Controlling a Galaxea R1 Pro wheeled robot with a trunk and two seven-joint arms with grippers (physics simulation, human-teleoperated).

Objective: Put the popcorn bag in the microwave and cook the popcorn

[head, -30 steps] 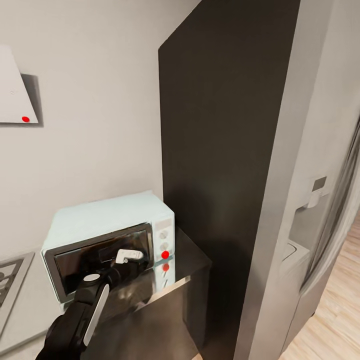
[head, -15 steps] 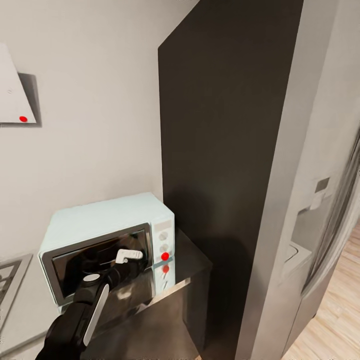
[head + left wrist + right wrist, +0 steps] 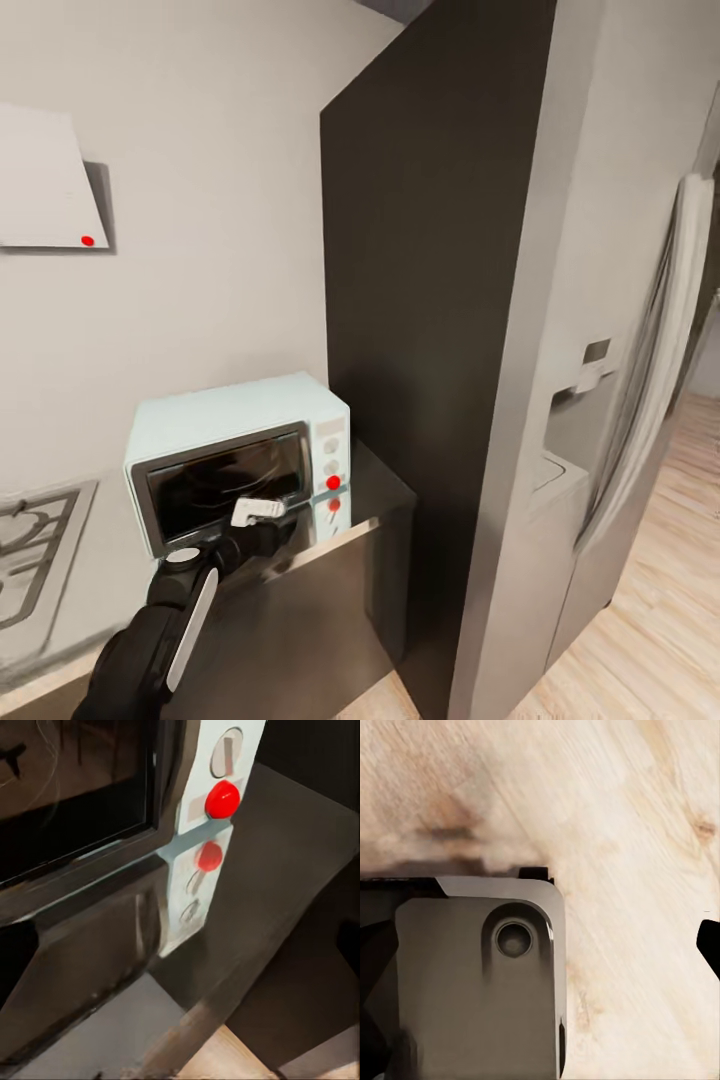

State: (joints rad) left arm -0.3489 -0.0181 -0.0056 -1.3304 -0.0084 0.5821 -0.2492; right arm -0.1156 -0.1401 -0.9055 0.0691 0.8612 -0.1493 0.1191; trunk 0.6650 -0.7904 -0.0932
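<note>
The left hand (image 3: 262, 512) is raised in front of the microwave (image 3: 240, 460), near the lower edge of its glass door and just short of the control panel. In the head view a white part on its wrist is visible, but whether the fingers are spread or clenched cannot be told, and no object can be made out between them. The microwave stands on the grey surface (image 3: 375, 500) against the wall, with the tall dark side of the refrigerator at its right. Its door appears closed. A red indicator dot (image 3: 333, 483) shows on the panel below the white knobs. A gas hob (image 3: 35, 550) lies at the left edge of the surface, and a white extractor hood (image 3: 45, 180) hangs on the wall above.

In the left wrist view, the camera looks along the microwave front: the dark door frame (image 3: 90, 810), a white knob (image 3: 225, 750), and the red dot (image 3: 223, 799), which is mirrored in the glossy surface (image 3: 300, 870) below.

In the right wrist view, light wood floor (image 3: 622, 832) and a grey robot part (image 3: 480, 975) are visible; the right hand's state cannot be told.

The popcorn bag is not seen on the surface, and the dark glass does not reveal whether it is inside. Judged from its type, a paper sack is light and crushable; grip it gently across the body below the rolled rim and keep it upright so kernels stay in.
</note>
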